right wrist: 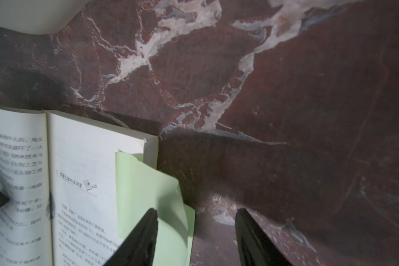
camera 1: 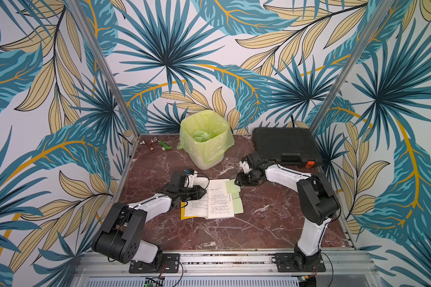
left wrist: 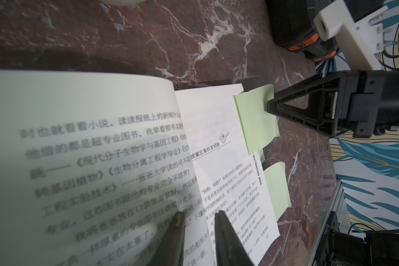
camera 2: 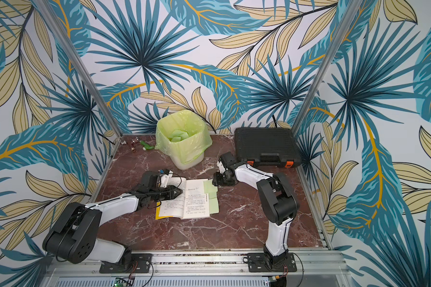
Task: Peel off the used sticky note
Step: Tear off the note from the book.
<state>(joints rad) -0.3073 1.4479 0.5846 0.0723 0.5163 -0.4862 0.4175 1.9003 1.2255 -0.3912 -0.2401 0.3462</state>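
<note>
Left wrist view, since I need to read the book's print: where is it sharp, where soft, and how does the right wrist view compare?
Left wrist view: the book is soft and shadowed up close, sharper near the sticky note. Right wrist view: dim, the right tool's fingers blurred, a broad shadow on the table.

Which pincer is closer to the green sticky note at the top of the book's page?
Right. The right pincer is at the outer edge of the sticky note, open, one finger over it. The left pincer rests on the open book, on its left page, across the spine.
</note>
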